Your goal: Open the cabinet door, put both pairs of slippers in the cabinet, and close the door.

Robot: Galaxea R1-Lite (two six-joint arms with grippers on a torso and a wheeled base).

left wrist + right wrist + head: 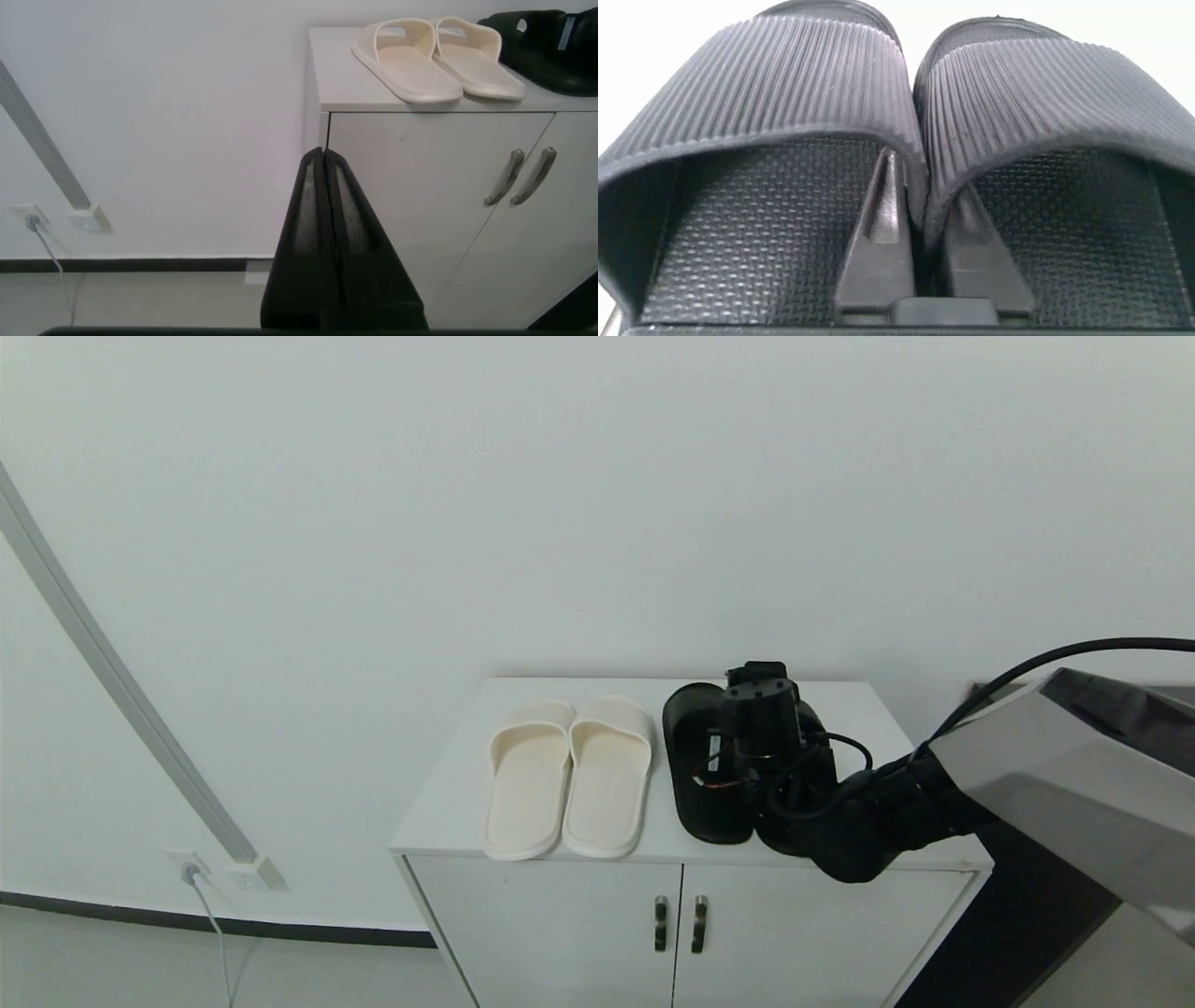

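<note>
Right pincer (pixel 924 182) clamped across adjoining inner walls of black slippers (pixel 775 103); lift level so neither slips. Left pincer (pixel 324 163) together.

Nothing in these views can be read: no words, numbers, brands or signs. A small pale sticker (pixel 715 748) on the wrist of the right arm (pixel 878 812), just over the black slippers (pixel 695 779), is too small to make out. The cream slippers (pixel 565 779), the cabinet doors (pixel 560 933) and the wall socket (pixel 189 864) carry no legible print.
</note>
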